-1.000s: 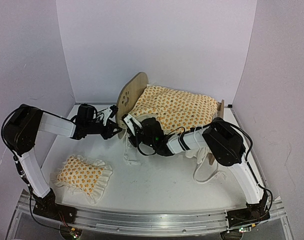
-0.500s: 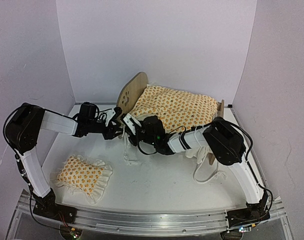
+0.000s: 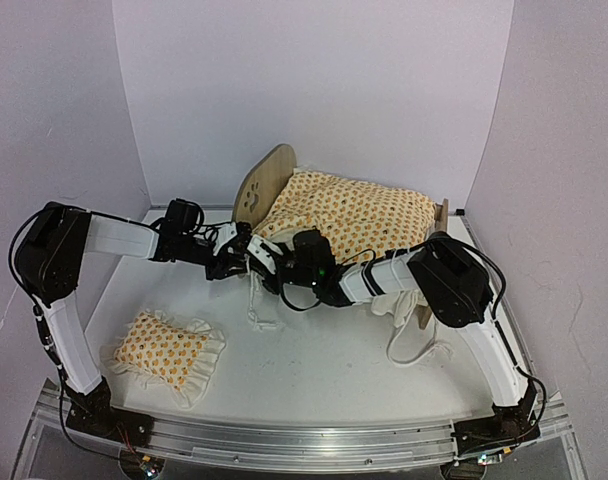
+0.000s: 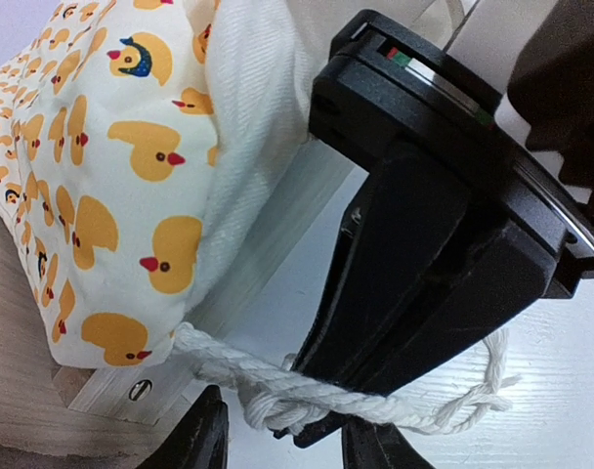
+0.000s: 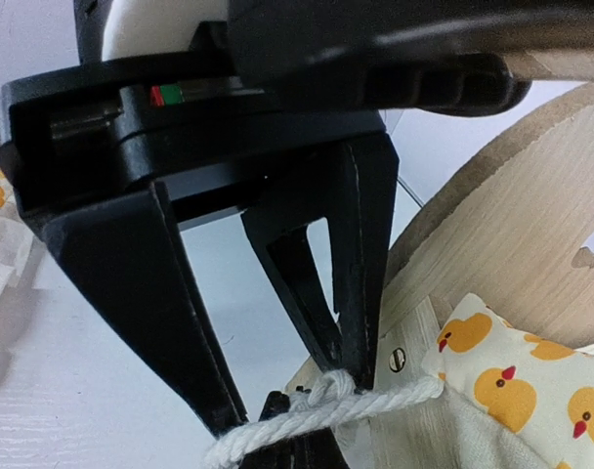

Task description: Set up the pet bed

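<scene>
- Orange-printed pillow (image 3: pixel 164 348) lies nearest, on the left side;
- right gripper (image 4: pixel 321 405) is closed on the white cord (image 4: pixel 414 410); left gripper (image 5: pixel 295 401) has its jaws partly apart, astride the same cord, beside the headboard corner;
- pet bed (image 3: pixel 267 180) stands at the far middle, blanket (image 3: pixel 359 215) over it.
</scene>
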Robot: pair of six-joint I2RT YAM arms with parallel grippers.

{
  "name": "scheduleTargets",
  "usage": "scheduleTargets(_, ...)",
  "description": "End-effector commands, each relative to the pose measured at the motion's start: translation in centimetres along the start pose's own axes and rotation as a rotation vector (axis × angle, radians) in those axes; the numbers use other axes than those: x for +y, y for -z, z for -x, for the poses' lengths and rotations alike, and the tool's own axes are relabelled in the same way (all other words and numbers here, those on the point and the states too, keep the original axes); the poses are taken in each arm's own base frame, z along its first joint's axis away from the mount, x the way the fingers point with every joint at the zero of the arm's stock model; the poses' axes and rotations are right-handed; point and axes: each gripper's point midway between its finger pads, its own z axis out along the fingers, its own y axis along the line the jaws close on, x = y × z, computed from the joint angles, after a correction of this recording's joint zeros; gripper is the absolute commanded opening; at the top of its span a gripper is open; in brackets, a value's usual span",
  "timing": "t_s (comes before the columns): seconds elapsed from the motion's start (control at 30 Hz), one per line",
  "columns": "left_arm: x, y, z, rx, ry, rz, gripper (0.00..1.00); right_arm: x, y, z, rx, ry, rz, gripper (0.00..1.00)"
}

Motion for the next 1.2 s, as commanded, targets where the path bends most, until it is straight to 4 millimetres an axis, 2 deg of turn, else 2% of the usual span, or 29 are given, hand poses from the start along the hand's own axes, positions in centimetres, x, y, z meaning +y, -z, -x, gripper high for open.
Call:
scheduleTargets(0.0,1.3,-0.2,2.5,-0.07,-0.117,0.004,0.37,-0.2,0.8,4.9,-0.143,0.086,0.042,0.0)
scheduleTargets(0.17,0.8,-0.2,2.9,-0.094,-0.118,-0.027,0.29,0.0,0.8,5.1,-0.152,0.101,0.059,0.0)
scheduleTargets(0.27,0.7,0.1,3.3,-0.101,-0.116,-0.028,0.1,0.3,0.8,4.9,-0.151,0.109,0.07,0.0)
scheduleTargets(0.33,0.9,0.4,3.5,-0.099,-0.107,-0.01,0.01,0.4,1.0,4.9,-0.148,0.108,0.073,0.0)
scheduleTargets(0.5,1.9,1.0,3.6,-0.097,-0.069,0.064,0.0,-0.4,1.2,4.5,-0.12,0.079,0.03,0.0)
scheduleTargets(0.6,3.3,1.3,3.0,-0.065,-0.02,0.159,0.0,-1.5,1.6,4.4,-0.092,0.024,-0.033,0.14)
scheduleTargets(0.77,4.1,1.8,2.0,-0.041,0.052,0.244,0.0,-2.4,3.0,4.2,-0.05,-0.063,-0.086,0.21)
scheduleTargets(0.87,3.8,2.1,1.8,-0.043,0.068,0.253,0.0,-2.0,3.5,3.9,-0.044,-0.073,-0.082,0.1)
scheduleTargets(0.97,3.5,2.3,1.6,-0.049,0.081,0.263,0.0,-2.0,3.1,3.8,-0.042,-0.076,-0.076,0.0)
scheduleTargets(1.17,3.0,2.8,1.6,-0.05,0.081,0.261,0.0,-2.8,2.6,3.4,-0.032,-0.106,-0.114,0.0)
